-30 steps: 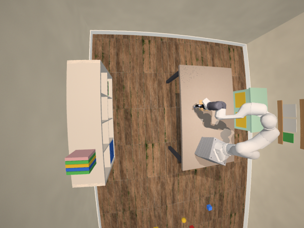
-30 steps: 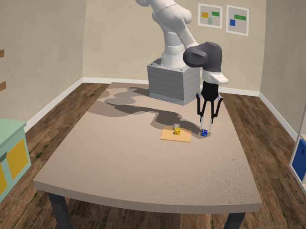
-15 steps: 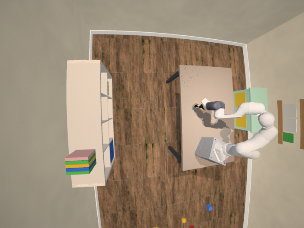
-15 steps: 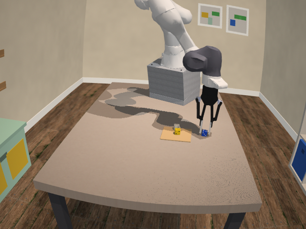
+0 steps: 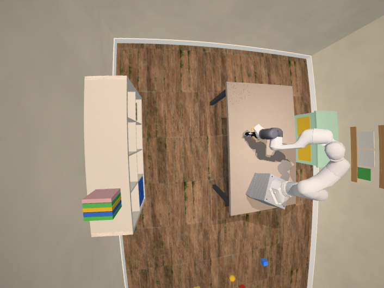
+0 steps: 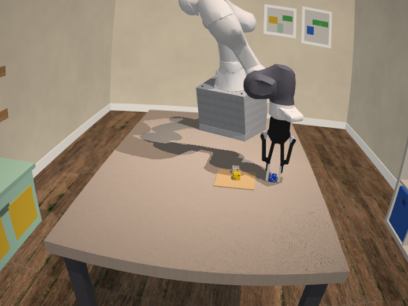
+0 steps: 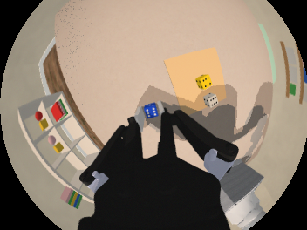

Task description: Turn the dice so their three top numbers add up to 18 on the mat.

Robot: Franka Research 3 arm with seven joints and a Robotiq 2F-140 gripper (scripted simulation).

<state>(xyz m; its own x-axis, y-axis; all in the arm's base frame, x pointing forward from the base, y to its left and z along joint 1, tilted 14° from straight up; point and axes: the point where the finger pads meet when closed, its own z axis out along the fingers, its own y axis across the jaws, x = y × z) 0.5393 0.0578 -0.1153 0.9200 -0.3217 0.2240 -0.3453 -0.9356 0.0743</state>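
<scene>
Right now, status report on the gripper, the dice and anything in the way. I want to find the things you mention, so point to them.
Gripper (image 5: 247, 134) (image 6: 273, 176) (image 7: 150, 109) partly open around blue die (image 6: 273, 177) (image 7: 151, 111), off the mat (image 6: 226, 183) (image 7: 183, 71). Yellow die (image 6: 236, 175) (image 7: 203, 81), white die (image 6: 235, 168) (image 7: 211, 100) on it. No obstruction seen between blue die and mat.

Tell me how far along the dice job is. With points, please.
Looks done: yellow die (image 6: 236, 175) (image 7: 203, 82) and white die (image 6: 235, 168) (image 7: 211, 100) on the orange mat (image 6: 224, 183) (image 7: 183, 69), seemingly sixes up.
In hand: the partly open gripper (image 5: 247, 134) (image 6: 273, 178) (image 7: 150, 109) straddles the blue die (image 6: 273, 177) (image 7: 151, 111), seemingly ungripped.
Left: blue die onto the mat, six up, gripper clear.
</scene>
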